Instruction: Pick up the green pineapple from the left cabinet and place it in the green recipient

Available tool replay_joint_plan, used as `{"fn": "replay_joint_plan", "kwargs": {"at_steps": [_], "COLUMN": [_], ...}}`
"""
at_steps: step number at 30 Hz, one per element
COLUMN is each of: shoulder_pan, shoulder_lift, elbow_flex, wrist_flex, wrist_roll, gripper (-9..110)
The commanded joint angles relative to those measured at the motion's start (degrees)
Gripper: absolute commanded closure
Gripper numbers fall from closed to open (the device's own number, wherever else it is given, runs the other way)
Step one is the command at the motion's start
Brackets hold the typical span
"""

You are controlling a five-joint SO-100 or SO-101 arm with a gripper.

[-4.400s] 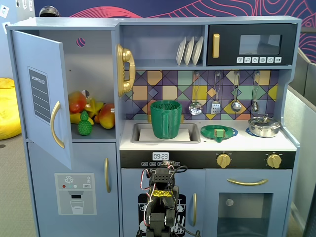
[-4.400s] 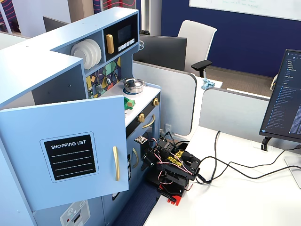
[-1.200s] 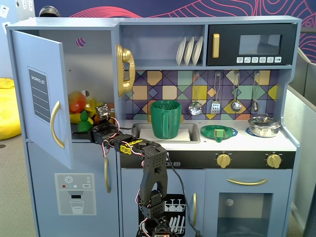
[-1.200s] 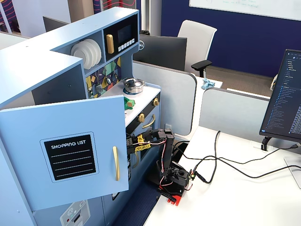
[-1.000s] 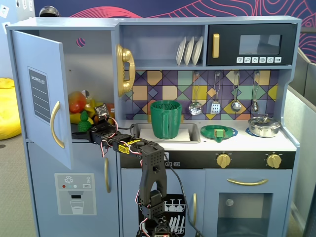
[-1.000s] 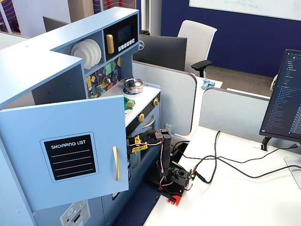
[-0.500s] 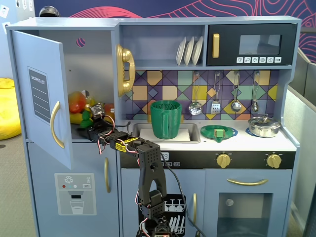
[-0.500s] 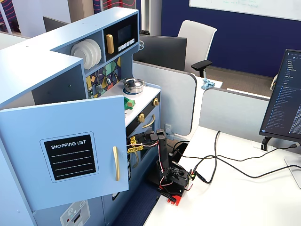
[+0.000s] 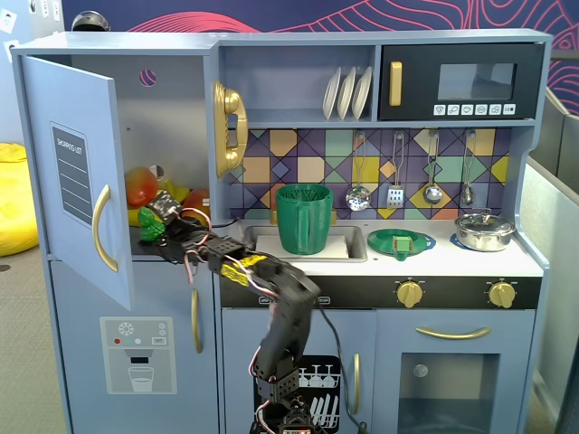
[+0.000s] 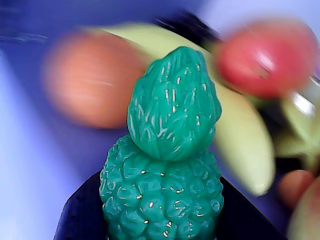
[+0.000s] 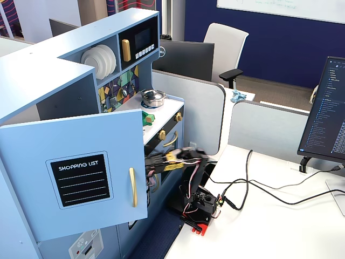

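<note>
Pineapple [image 10: 162, 165] was clenched between dark gripper [image 10: 162, 220] fingers [image 10: 80, 215] inside left cabinet [image 9: 77, 172], presumably for extraction.

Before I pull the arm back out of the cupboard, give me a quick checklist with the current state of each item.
1. Green pineapple sits between the pincer fingers: ok; in the wrist view dark fingers flank its body on both sides.
2. Firm closure on it: ok; the fingers have closed and stopped against it.
3. Cabinet door open enough for exit: ok, swung wide in both fixed views.
4. Neighbouring fruit clear: not ok; the banana and red-orange fruit lie close behind the pineapple.
5. Green cup ready: ok, upright in the sink area, its opening free.
6. Path to the cup: not ok; the cabinet's side wall stands between.
</note>
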Motion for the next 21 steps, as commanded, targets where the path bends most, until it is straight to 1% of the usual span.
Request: {"fn": "replay_joint_plan", "kwargs": {"at_steps": [1, 4, 9, 12, 15, 18, 21], "shoulder_pan": [-1.3, 1.2, 12.3, 19.9, 28.4, 35.4, 41.0], "shoulder_lift": [19.3, 29.1, 41.0, 44.7, 45.7, 42.0, 34.8], "elbow_flex": [6.5, 10.7, 10.9, 9.8, 7.2, 1.9, -3.9], "wrist_flex": [6.7, 12.6, 26.2, 31.3, 35.7, 35.9, 33.2], "wrist_roll": [0.5, 1.8, 6.1, 6.6, 11.3, 19.0, 21.2], "gripper": [101, 101, 101, 101, 101, 101, 101]}}
